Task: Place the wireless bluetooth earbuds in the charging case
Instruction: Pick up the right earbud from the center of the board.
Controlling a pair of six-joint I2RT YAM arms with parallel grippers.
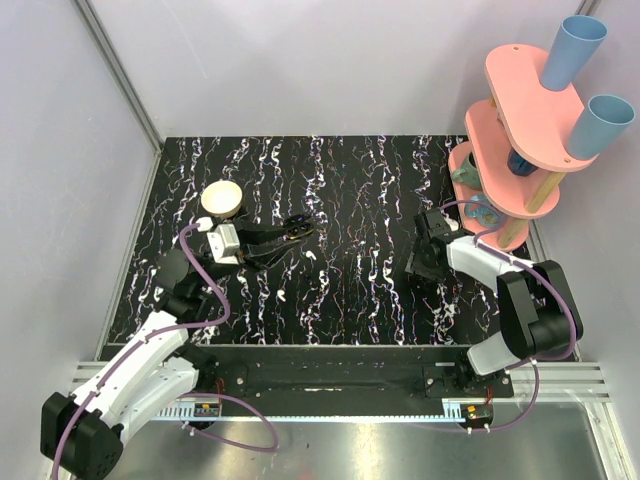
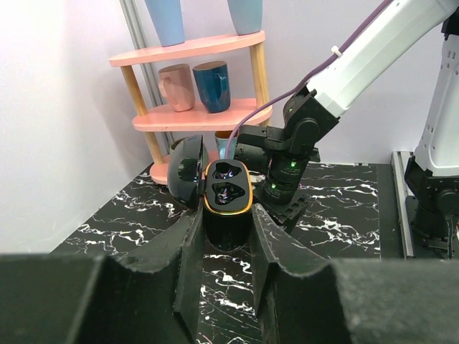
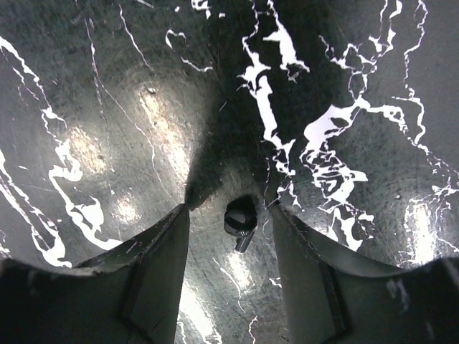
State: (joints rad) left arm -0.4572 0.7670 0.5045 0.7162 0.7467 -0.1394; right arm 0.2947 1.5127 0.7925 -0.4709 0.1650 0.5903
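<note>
The charging case (image 2: 228, 197) here is black with a gold rim, not cream. It stands open with its lid (image 2: 185, 172) swung to the back. My left gripper (image 2: 226, 218) is shut on its lower body and holds it upright at the table's left middle (image 1: 296, 229). Its two dark wells face up; I cannot tell if either is filled. My right gripper (image 3: 229, 211) is open and pointed down at the table, fingers on either side of one small glossy black earbud (image 3: 241, 218) lying on the surface. In the top view the right gripper (image 1: 420, 262) is at right centre. No white earbud shows.
A cream round puck (image 1: 222, 198) lies on the black marbled table (image 1: 350, 180) behind the left gripper. A pink tiered shelf (image 1: 520, 130) with blue cups (image 1: 572, 50) and mugs (image 2: 211, 86) stands at the back right corner. Grey walls close in the left and back.
</note>
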